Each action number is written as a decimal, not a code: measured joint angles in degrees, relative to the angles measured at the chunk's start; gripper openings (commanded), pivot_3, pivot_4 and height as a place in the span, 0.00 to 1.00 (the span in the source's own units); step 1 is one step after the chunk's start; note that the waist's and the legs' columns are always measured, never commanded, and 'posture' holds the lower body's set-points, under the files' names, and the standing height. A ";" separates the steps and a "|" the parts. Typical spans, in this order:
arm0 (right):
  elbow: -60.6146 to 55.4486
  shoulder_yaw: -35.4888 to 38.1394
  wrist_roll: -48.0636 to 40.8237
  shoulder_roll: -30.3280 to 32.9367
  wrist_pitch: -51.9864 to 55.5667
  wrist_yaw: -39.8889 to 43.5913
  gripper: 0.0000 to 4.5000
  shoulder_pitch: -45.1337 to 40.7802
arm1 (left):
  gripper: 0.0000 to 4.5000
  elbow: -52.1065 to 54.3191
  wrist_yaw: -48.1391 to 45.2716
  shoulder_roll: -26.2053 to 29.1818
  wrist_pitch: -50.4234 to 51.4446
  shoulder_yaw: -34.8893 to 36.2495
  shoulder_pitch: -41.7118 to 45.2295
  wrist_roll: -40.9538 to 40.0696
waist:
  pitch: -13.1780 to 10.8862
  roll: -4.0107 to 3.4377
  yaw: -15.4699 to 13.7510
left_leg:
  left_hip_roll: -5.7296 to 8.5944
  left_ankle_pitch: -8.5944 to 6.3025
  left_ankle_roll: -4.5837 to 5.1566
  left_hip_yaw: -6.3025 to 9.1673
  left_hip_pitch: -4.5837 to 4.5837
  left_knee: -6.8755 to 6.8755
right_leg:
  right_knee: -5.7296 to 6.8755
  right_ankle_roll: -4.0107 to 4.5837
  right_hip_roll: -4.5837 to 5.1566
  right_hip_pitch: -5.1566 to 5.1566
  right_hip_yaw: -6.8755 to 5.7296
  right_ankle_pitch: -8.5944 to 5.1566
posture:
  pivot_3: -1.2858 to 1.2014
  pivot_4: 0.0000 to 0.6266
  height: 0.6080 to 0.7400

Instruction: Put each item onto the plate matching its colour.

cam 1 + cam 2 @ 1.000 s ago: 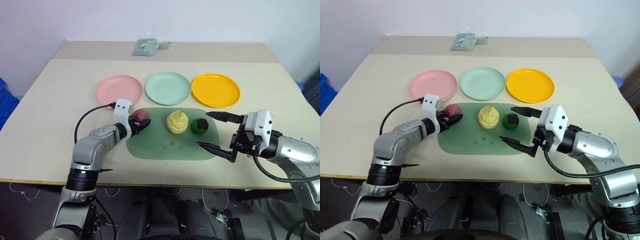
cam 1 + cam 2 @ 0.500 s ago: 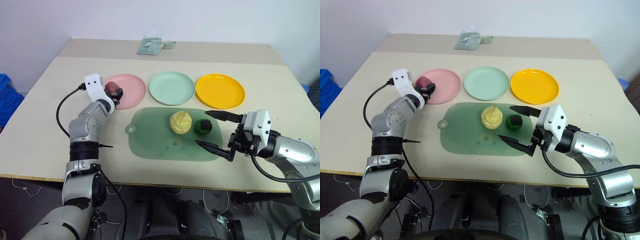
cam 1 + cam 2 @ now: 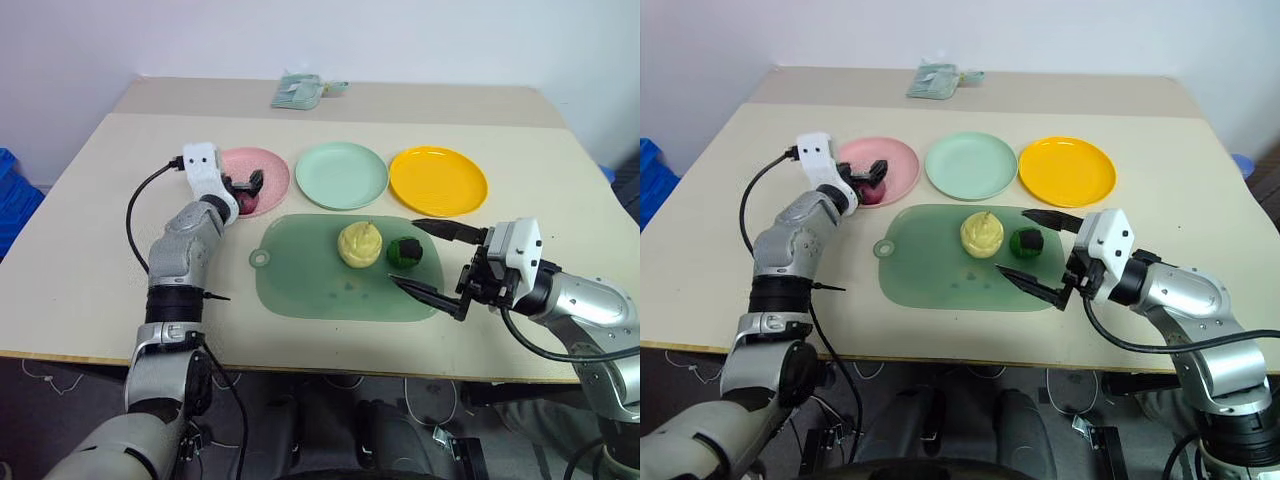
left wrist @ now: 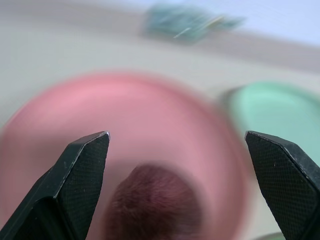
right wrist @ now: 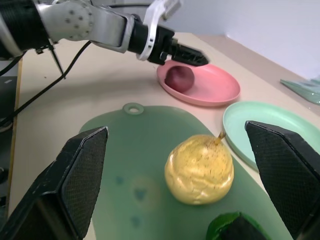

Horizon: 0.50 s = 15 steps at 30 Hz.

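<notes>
Purple lump (image 5: 178,78) on pink plate (image 5: 212,90), left end effector (image 4: 177,165) released above, right end effector (image 3: 430,262) spread

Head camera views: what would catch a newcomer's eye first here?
Three plates in a row: pink plate, green plate, yellow plate. The left gripper hangs over the pink one, jaws wide, with a purple lump lying on it. A yellow toy and dark green chunk wait on the green mat.

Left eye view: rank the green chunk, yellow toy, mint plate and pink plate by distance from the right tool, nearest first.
From the right tool:
1. Green chunk, on the mat beside it.
2. Yellow toy, mid-mat.
3. Mint plate, behind the mat.
4. Pink plate, far left.
</notes>
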<state>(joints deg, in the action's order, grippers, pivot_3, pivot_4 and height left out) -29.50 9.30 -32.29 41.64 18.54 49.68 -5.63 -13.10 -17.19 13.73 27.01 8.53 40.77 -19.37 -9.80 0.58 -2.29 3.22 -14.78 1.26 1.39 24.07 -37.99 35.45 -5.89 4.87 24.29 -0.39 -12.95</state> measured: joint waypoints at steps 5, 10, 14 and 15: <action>0.00 -0.41 -0.03 -0.10 0.63 -0.32 1.00 -0.95 | 0.99 10.18 -11.88 1.62 4.64 -6.06 -3.67 -4.52 | 0.01 -0.03 0.11 | 0.00 0.00 0.00 0.00 0.00 0.00 | 0.00 0.08 0.00 0.01 0.00 -0.01 | 0.52 0.24 1.00; 0.02 -2.06 0.00 -0.25 2.16 -1.10 1.00 -2.43 | 0.99 12.33 -18.85 2.75 6.58 -10.29 -5.87 -5.12 | 0.01 -0.03 0.17 | -0.01 0.05 -0.02 0.00 -0.01 -0.02 | 0.01 0.29 -0.02 0.01 0.00 -0.05 | 0.52 0.24 1.00; 0.70 -3.16 0.65 -0.24 4.79 -3.11 1.00 -4.63 | 0.99 14.45 -23.69 5.89 6.25 -11.87 -7.19 -5.09 | 0.02 -0.04 0.16 | -0.02 0.05 -0.02 0.00 -0.01 -0.03 | 0.00 0.31 -0.03 0.02 0.01 -0.06 | 0.52 0.24 1.00; 1.34 -4.47 1.80 -0.52 5.74 -4.42 1.00 -6.12 | 0.99 15.56 -25.53 7.08 6.11 -12.00 -8.14 -5.17 | 0.02 -0.04 0.31 | -0.02 0.05 -0.02 0.00 -0.01 -0.03 | 0.00 0.31 -0.03 0.04 0.03 -0.06 | 0.52 0.24 1.00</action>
<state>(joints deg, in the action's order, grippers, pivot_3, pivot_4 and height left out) -28.16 4.83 -30.49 41.12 24.28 45.26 -11.75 2.46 -42.73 20.81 33.12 -3.47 32.63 -24.54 -9.79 0.54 -1.98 3.20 -14.74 1.24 1.39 24.06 -38.02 35.45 -5.57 4.84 24.33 -0.37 -13.01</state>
